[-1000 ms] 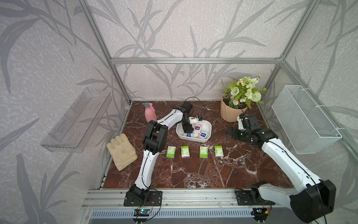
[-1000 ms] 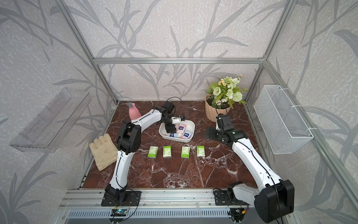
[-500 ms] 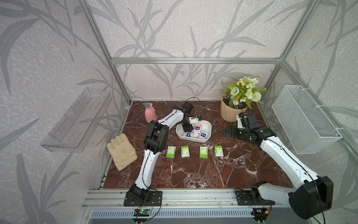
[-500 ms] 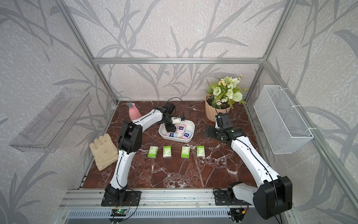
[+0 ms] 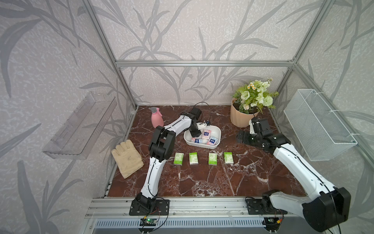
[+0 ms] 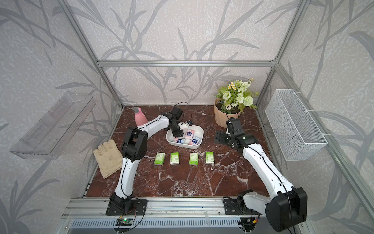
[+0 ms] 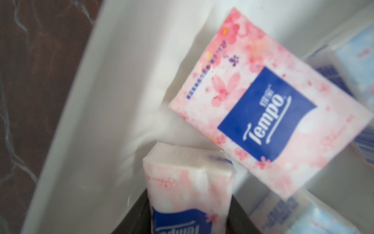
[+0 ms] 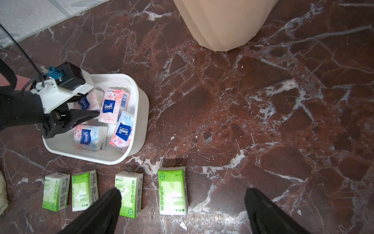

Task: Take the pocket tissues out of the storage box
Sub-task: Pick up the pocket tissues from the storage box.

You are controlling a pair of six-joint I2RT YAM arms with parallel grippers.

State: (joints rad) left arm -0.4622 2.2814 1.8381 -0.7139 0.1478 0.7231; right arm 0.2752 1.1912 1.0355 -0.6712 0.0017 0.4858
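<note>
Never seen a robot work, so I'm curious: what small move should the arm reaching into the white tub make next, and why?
Probably close the left gripper firmly before lifting: its fingers sit either side of a pink packet in the storage box, and a firm grip isn't clear yet.

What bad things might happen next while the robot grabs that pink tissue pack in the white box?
1. The left claw grips the pink packet near one end, so it might slip out on the way up.
2. A second pink packet looks to lean over its corner and may get dragged or flipped.
3. The storage box looks light; a bump from the claw might slide it towards the green packets.
</note>
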